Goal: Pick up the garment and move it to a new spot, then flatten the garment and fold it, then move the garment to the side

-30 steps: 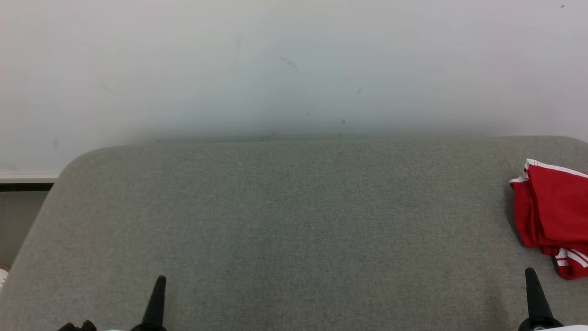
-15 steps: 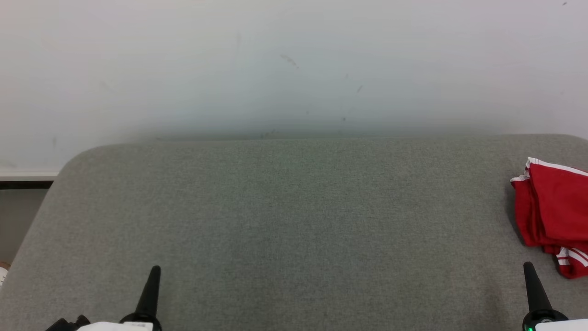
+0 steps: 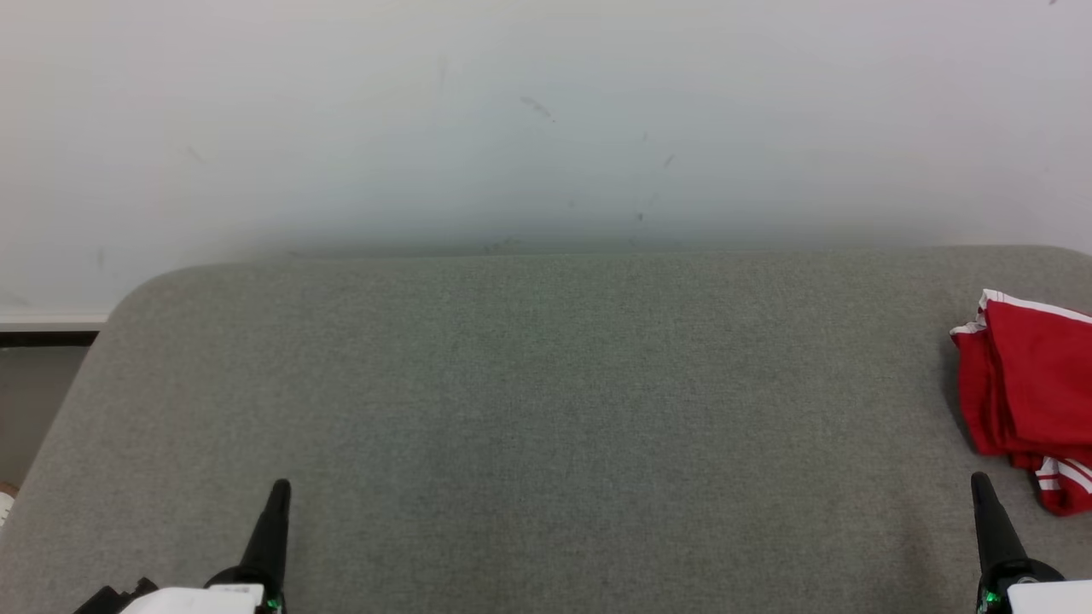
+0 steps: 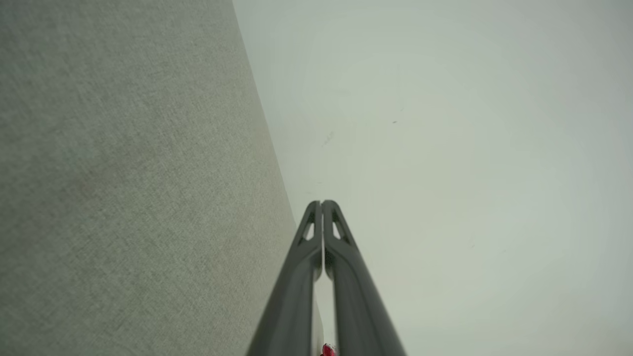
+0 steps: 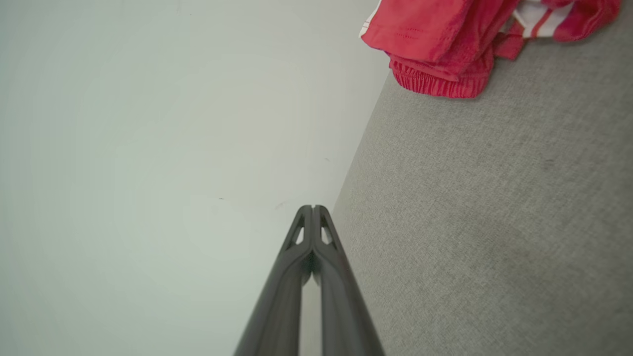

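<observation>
The garment [image 3: 1028, 392] is red with white stripes, folded into a bundle at the right edge of the grey cushioned surface [image 3: 546, 409]. In the right wrist view the garment [image 5: 445, 39] lies at the top, its ribbed waistband facing my fingers. My right gripper [image 3: 981, 490] is shut and empty, a little in front of and left of the garment, apart from it. My left gripper [image 3: 279, 493] is shut and empty near the front left. In both wrist views, the right gripper [image 5: 313, 208] and the left gripper [image 4: 322, 203] show their fingertips pressed together.
A pale wall [image 3: 546, 128] rises behind the grey surface. The surface's rounded left corner drops off to a floor strip and dark baseboard [image 3: 47, 339]. The garment runs past the right border of the head view.
Both grippers have crept a little further up the head view, with more of their pale wrists showing. The whole picture has shifted slightly upward. The garment lies as before.
</observation>
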`<state>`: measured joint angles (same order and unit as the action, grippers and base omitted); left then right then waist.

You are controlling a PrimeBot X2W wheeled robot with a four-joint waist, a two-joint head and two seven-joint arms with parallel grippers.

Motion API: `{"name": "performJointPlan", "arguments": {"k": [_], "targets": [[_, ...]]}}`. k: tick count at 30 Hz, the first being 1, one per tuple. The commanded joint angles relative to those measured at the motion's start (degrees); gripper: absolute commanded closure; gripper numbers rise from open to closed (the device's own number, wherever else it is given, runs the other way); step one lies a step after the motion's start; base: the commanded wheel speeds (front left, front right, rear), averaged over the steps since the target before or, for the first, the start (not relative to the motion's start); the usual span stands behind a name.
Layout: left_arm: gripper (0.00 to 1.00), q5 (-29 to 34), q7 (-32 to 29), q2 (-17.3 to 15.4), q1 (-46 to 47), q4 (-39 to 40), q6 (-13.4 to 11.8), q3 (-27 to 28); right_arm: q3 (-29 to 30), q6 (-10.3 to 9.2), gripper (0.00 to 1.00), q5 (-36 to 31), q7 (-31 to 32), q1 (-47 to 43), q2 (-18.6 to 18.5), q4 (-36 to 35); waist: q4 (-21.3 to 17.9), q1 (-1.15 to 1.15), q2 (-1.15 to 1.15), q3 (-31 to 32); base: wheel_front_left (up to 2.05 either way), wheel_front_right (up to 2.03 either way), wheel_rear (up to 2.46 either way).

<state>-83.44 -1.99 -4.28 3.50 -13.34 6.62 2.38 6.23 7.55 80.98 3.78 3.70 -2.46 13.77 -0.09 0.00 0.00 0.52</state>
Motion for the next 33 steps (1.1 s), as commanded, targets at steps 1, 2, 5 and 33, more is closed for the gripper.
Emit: {"name": "performJointPlan", "arguments": {"k": [1, 2, 5, 33], "targets": [[1.00, -1.07, -0.36, -0.31, 0.94, 0.01, 0.47, 0.37, 0.25, -0.09, 1.00, 1.19, 0.31, 1.18, -0.61, -0.03, 0.01, 0.00, 0.00, -0.02, 0.00, 0.00, 0.00], [1.00, -1.55, -0.49, -0.30, 1.05, -0.02, 0.49, 0.47, 0.27, -0.09, 1.00, 1.64, 0.47, 1.25, -0.61, -0.02, 0.01, 0.00, 0.00, -0.05, 0.00, 0.00, 0.00], [1.00, -2.97, -0.84, -0.26, 1.39, -0.09, 0.55, 0.70, 0.28, -0.10, 1.00, 3.09, 0.88, 1.40, -0.61, 0.03, 0.02, 0.00, 0.00, -0.13, 0.00, 0.00, 0.00], [1.00, -10.42, -3.35, 0.12, 2.87, -0.69, 1.07, 2.57, 0.41, -0.12, 1.00, 11.49, 2.95, 2.97, -0.66, 0.35, 0.09, 0.00, 0.00, -0.70, 0.00, 0.00, 0.00]]}}
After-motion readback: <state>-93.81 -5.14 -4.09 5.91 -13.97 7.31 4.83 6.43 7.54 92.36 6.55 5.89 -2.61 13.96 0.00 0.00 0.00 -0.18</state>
